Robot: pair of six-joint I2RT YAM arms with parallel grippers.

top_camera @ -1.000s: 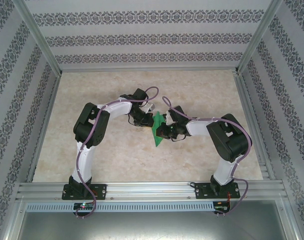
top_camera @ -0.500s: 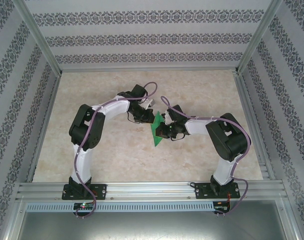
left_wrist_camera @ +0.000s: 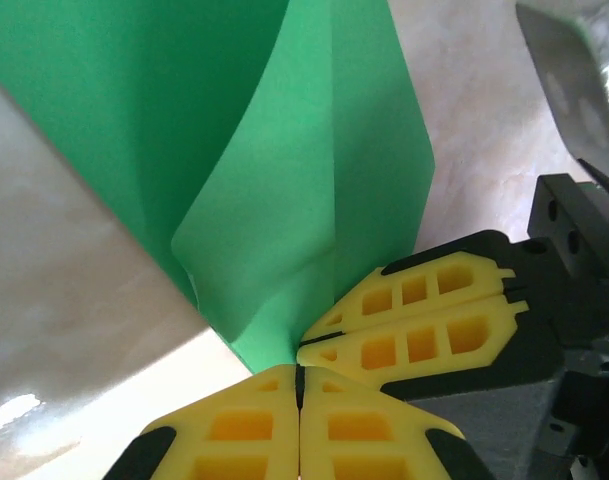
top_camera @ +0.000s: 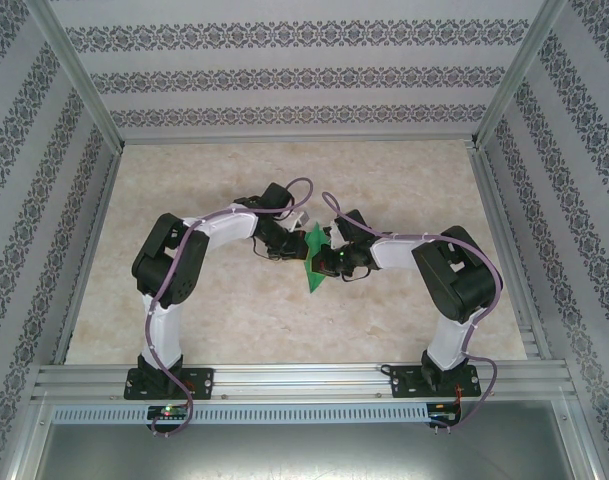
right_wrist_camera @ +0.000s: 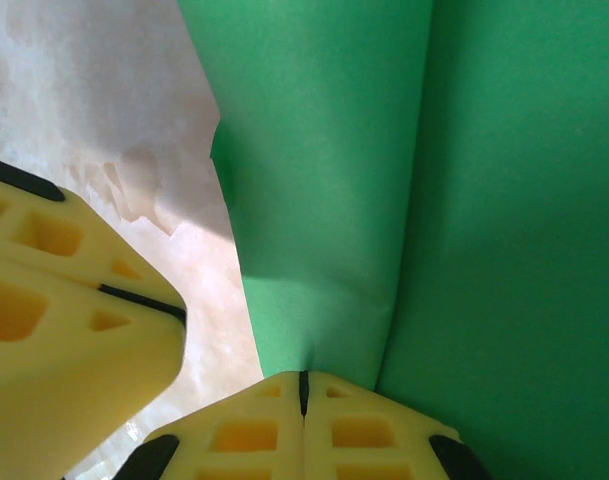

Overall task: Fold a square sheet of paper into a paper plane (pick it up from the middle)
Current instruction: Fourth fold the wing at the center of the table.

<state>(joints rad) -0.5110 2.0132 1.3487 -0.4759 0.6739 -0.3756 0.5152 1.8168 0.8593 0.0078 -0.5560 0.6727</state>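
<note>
The creased green paper (top_camera: 314, 262) was held near the middle of the surface (top_camera: 404, 180) — pinched by the right fingers (right_wrist_camera: 374, 435) only, both pairs pressed together.

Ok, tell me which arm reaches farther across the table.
The left arm: its wrist sits closer to the back wall than the right arm gets; only the right arm holds the green paper.

paper (left_wrist_camera: 314, 180): bright green, plain
left hand (left_wrist_camera: 299, 372): yellow fingers — black backing
right hand (right_wrist_camera: 304, 378): yellow, black too
bench (top_camera: 404, 180): cream marbling
walls (top_camera: 284, 80): white with grey floral stripes
</note>
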